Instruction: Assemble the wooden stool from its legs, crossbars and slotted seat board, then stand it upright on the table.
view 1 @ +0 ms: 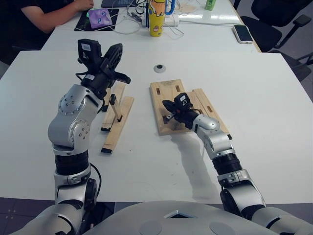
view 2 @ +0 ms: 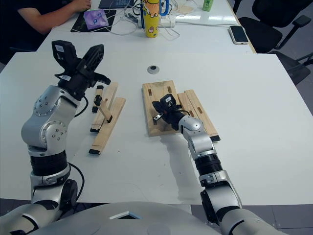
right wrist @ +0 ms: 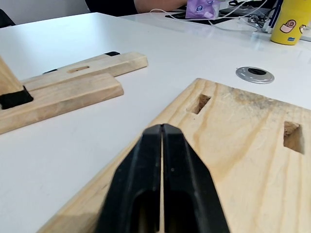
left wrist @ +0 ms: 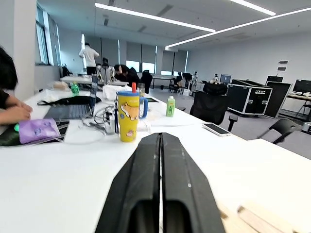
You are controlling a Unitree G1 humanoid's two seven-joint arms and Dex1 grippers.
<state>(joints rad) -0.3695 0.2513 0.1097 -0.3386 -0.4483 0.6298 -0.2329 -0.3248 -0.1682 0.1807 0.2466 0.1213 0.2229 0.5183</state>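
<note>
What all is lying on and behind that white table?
table: one, white, under everything
seat board: one, pale wood with slots, table centre
leg parts: one group, pale wood with black ends, left of seat board
slotted planks: one group, pale wood, beside seat board's right
metal ring: one, silver, beyond seat board
cup: one, yellow, far table
phone: one, dark-screened, far table
left end effector: one, black, shut, raised over leg parts
right end effector: one, black, shut, low over seat board

Seat board (view 1: 164, 98): pale bare wood, matt, grainy. Legs (view 1: 117, 125): same wood, black end caps. Desk (view 1: 254, 98): white, smooth. Right hand (right wrist: 162, 128): matt black plastic.
</note>
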